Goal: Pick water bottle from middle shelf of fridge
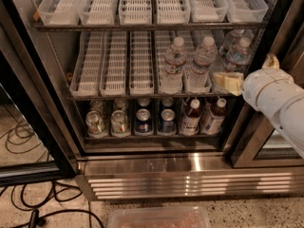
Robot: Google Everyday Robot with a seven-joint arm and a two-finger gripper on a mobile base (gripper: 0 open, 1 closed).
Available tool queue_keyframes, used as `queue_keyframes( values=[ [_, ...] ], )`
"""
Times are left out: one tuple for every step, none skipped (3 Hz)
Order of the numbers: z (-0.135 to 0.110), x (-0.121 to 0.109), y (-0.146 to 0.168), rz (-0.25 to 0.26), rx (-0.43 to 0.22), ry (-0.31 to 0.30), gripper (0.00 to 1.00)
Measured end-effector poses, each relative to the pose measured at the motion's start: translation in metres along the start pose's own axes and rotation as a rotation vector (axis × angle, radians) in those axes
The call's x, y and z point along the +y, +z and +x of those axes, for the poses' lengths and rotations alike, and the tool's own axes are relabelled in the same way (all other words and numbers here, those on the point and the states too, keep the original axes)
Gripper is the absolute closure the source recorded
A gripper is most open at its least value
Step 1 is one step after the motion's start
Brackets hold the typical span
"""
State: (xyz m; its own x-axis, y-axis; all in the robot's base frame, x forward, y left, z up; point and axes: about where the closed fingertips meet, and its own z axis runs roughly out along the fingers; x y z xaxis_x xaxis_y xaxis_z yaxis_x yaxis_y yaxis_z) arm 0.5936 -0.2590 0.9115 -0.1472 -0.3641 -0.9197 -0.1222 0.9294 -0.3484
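**Open fridge (42,127), seen from the front and slightly above.** I see three tiers between black door frames, above a stainless-steel slatted base (190,182).

(a) The middle shelf (142,97) carries a row of translucent-white lane trays (114,63). The three lanes on the left hold nothing.

(b) The water bottle (237,56) stands upright at the front of the rightmost lane of the middle shelf. It has a white cap and a pale label band. A second bottle (230,38) stands behind it in the same lane. Two more water bottles (174,65) stand upright at the front of the two lanes just to its left.

(c) The gripper (250,71) reaches in from the right on a white arm (280,101), at the height of the middle shelf. Its cream fingers (228,82) are spread apart and hold nothing. The lower one lies across the front of the rightmost lane, just below the water bottle. The upper one is to the right of the bottle, by the door frame. I cannot tell whether either one touches the bottle.

(d) The top shelf (142,26) carries similar trays.

(e) The bottom tier holds eight metal cans (142,121) on the left. Two white-capped bottles of dark drink (191,118) are on the right.

(f) Black cables (28,205) lie on the speckled floor at lower left. A clear plastic container (159,217) sits at the bottom edge.
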Motion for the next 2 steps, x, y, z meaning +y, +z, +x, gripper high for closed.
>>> queue_keyframes(
  values=[
    [-0.0002, -0.0005, -0.0014, 0.003, -0.001, 0.0, 0.17],
    [-0.0049, 0.0026, -0.0061, -0.008, -0.004, 0.001, 0.33]
  ],
)
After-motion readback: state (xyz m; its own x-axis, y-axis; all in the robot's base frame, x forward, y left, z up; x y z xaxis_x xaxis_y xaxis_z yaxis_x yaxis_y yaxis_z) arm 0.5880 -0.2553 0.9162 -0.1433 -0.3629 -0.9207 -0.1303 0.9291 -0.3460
